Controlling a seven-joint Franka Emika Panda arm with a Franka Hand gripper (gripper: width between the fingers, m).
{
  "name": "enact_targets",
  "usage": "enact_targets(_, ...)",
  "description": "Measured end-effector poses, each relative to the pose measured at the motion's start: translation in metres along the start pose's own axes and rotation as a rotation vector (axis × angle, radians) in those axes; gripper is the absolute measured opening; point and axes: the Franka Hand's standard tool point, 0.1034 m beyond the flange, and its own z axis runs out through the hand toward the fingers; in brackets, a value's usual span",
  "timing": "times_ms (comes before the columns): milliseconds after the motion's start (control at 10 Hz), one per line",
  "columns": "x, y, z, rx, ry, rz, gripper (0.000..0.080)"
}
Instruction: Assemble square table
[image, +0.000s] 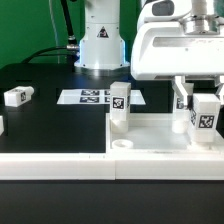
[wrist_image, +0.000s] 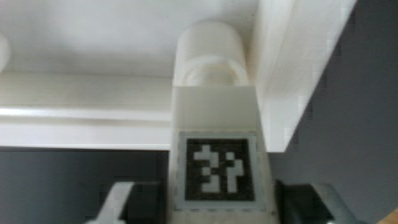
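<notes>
- Fingers (wrist_image: 125, 203) clamp an upright leg (image: 205, 116) over the tabletop (image: 150, 138), at its near corner on the exterior view's right.
- A second leg (image: 120, 104) stands at a far corner of the tabletop.
- A third leg (image: 18, 96) lies on the table (image: 50, 125), well apart from the tabletop.
- Step judged: seating the clamped leg. Next move calls for driving it home squarely, then release.

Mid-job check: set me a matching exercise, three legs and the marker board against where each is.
1 leg at the exterior view's left
2 leg in the middle
3 leg at the exterior view's right
4 marker board

A flat near the robot base
B held in the gripper
C lying on the black table
D upright at the tabletop edge

Pairs: 1-C, 2-D, 3-B, 4-A
</notes>
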Motion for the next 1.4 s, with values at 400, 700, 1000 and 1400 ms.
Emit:
enact_targets(400, -0.0016, 0.0002, 0.0020, -0.001, -0.003, -0.002, 0.0290)
enact_targets(700, -0.0017, 0.0002, 0.0020, -0.001, -0.003, -0.002, 0.0593)
enact_targets(1000, -0.0018, 0.0002, 0.0021, -0.001, -0.003, -0.002, 0.0648)
enact_targets(1400, -0.0019, 0.0002, 0.0021, -0.001, -0.003, -0.002, 0.0649)
